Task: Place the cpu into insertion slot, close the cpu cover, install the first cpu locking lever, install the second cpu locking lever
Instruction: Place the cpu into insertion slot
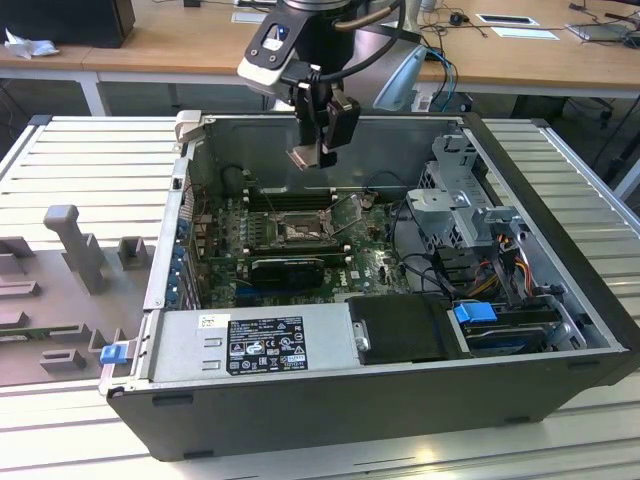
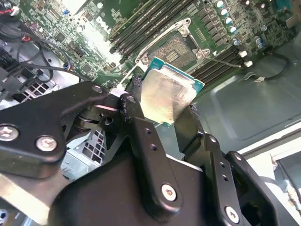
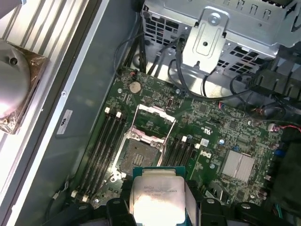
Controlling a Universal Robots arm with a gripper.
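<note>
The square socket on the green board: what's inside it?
Only its bare brownish contacts; the insertion slot is empty, the cpu cover flipped open. The cpu, held in the fingers above, hides part of the slot's edge in the first wrist view.

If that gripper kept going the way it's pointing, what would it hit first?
Most likely the insertion slot or the board just beside it: the gripper, shut on the cpu, points down toward them with nothing between. Depth is unclear.
</note>
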